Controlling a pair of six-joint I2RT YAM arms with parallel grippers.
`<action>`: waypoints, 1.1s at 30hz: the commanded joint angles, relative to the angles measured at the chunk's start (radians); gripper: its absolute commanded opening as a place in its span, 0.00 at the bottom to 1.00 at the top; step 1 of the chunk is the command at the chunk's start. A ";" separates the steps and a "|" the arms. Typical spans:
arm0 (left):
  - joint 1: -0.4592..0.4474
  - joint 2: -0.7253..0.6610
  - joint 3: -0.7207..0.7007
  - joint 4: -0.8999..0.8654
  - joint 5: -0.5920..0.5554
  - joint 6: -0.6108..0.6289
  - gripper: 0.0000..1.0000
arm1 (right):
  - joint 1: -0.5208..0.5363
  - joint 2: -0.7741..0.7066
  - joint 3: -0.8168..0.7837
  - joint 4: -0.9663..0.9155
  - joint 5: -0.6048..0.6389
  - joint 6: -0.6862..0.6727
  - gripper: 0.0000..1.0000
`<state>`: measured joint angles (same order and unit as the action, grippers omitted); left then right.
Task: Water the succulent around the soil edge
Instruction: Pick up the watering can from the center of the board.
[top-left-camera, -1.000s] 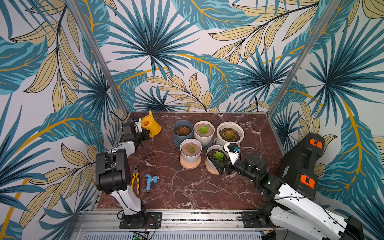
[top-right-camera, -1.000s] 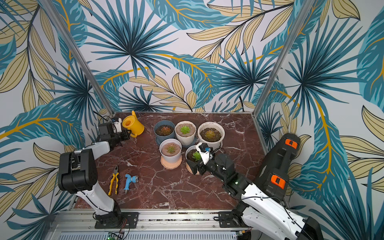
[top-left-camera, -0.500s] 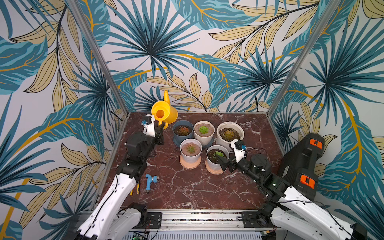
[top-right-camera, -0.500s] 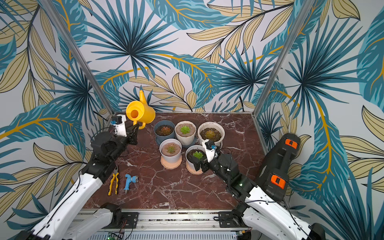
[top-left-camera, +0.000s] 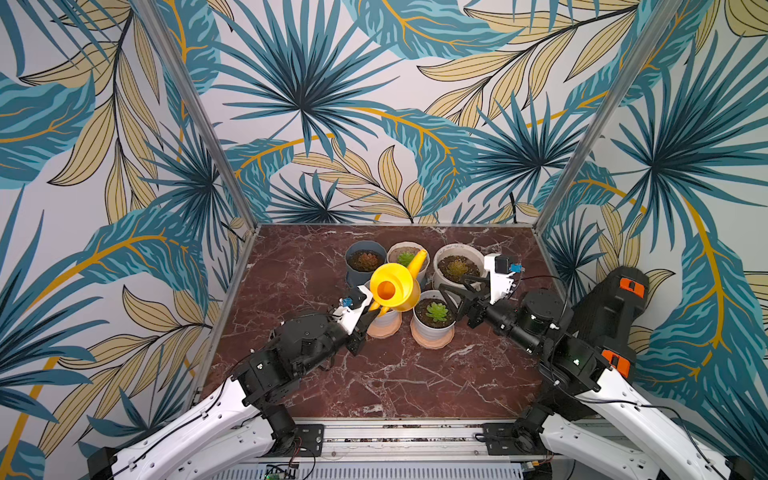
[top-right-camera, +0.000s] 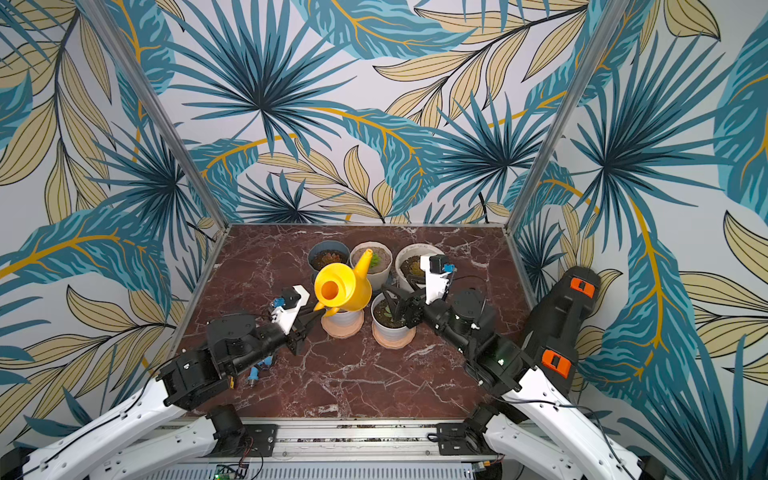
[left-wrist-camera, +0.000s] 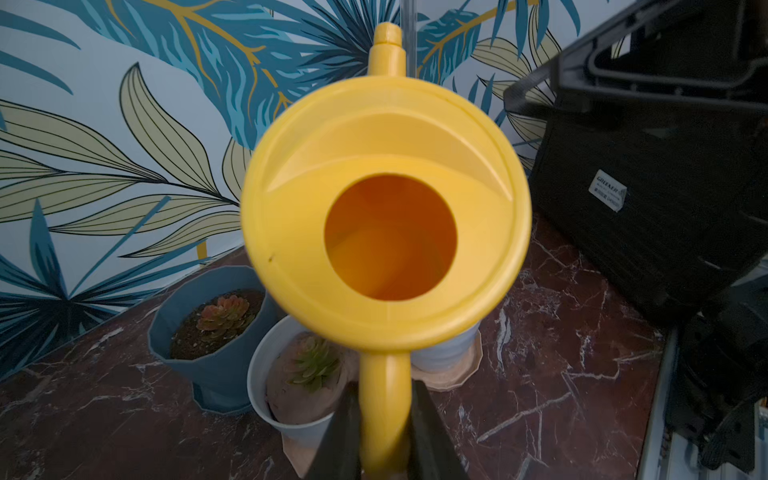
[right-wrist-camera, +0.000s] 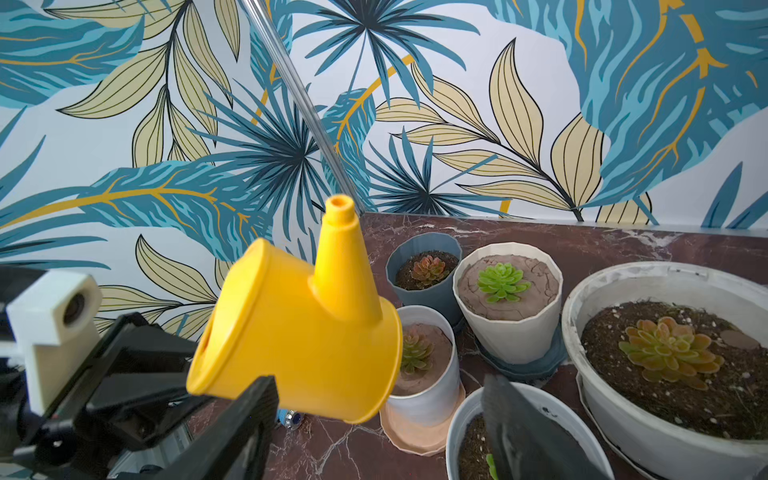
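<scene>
The left gripper (top-left-camera: 371, 312) is clamped on the handle of the yellow plastic watering can (top-left-camera: 395, 286), held above the potted succulents (top-left-camera: 435, 311), spout up. The right gripper (top-left-camera: 455, 297) has its jaws apart beside them; pouring, I judge, has not begun.

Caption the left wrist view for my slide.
Left gripper holds the yellow watering can by its handle near blue pot and white pot.
</scene>
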<state>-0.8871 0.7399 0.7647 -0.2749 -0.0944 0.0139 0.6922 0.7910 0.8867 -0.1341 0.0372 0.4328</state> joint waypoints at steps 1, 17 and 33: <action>-0.029 0.001 -0.010 0.037 -0.019 0.024 0.00 | 0.004 -0.020 -0.043 0.021 0.043 0.100 0.81; -0.064 -0.005 -0.059 0.022 0.058 -0.039 0.00 | 0.003 0.053 -0.195 0.273 -0.007 0.207 0.77; -0.098 0.047 -0.021 0.099 0.087 -0.014 0.00 | 0.003 0.098 -0.324 0.435 -0.037 0.354 0.33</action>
<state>-0.9813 0.8017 0.7151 -0.2779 -0.0219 -0.0101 0.6945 0.9089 0.6090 0.2306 0.0010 0.7254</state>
